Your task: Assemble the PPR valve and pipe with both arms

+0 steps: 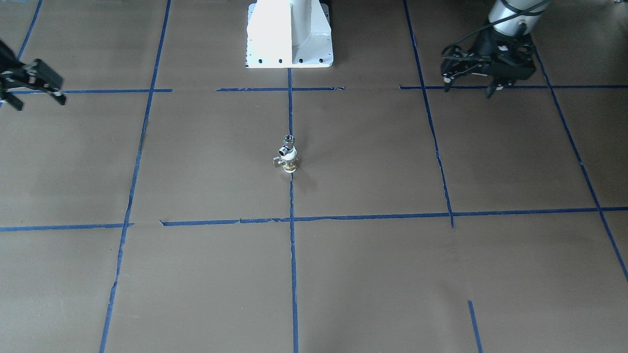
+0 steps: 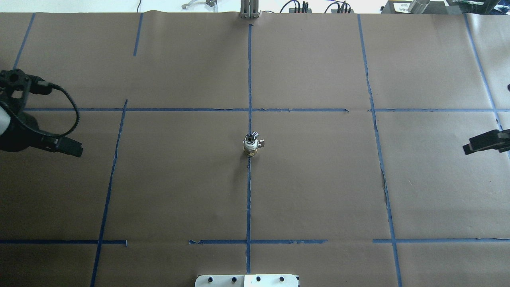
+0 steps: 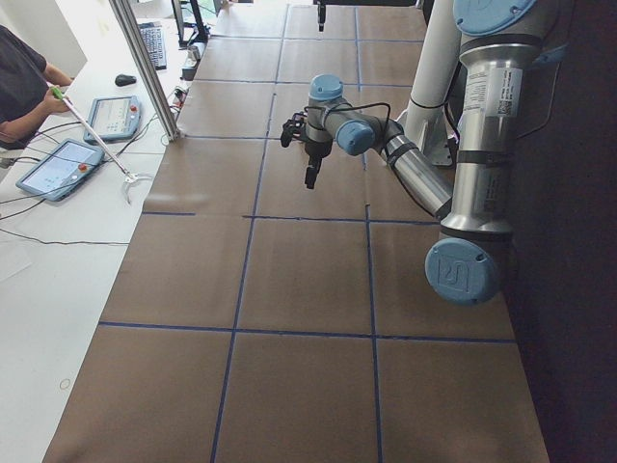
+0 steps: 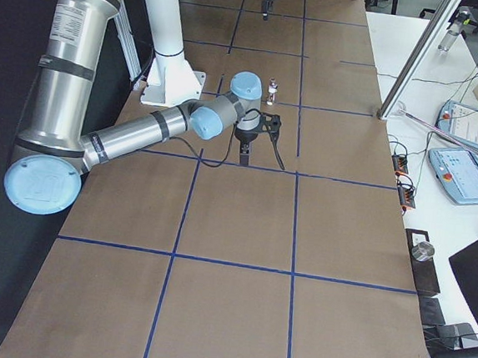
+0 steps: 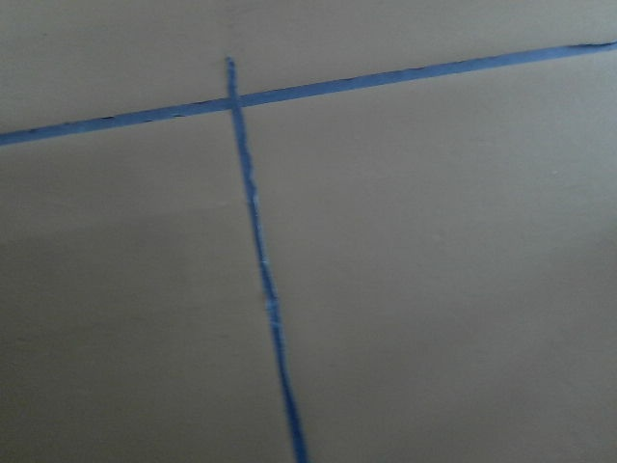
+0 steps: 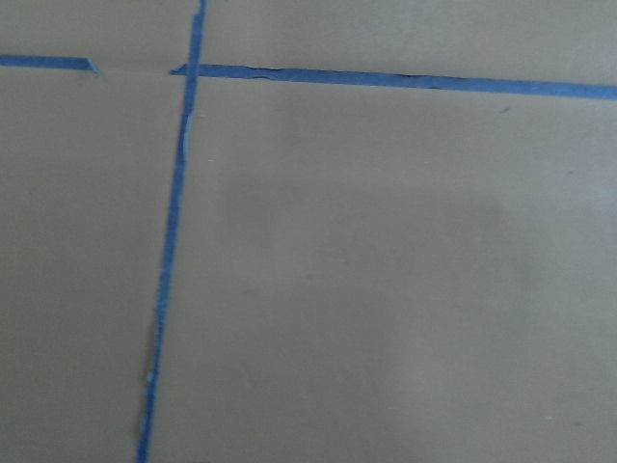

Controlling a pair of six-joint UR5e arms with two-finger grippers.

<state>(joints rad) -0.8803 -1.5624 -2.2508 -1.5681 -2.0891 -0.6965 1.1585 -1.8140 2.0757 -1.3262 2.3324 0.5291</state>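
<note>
Now the valve (image 1: 290,162) stands upright at frame centre on the counter (image 1: 196,274), with the pipe (image 1: 287,146) stacked on top. My left end effector (image 1: 468,89), upper right, and my right end effector (image 1: 41,100), far left, both gape empty. The left looks slightly nearer.

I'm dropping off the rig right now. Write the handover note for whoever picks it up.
Left gripper: open, empty, out at its own side of the table.
Right gripper: open, empty, at the opposite edge.
Parts: the pipe sits on top of the PPR valve. The stack stands upright on the centre tape line, clear of both grippers.
Done: the parts appear joined.
Left: confirm the joint is fully seated, as it is too small to tell here.
</note>
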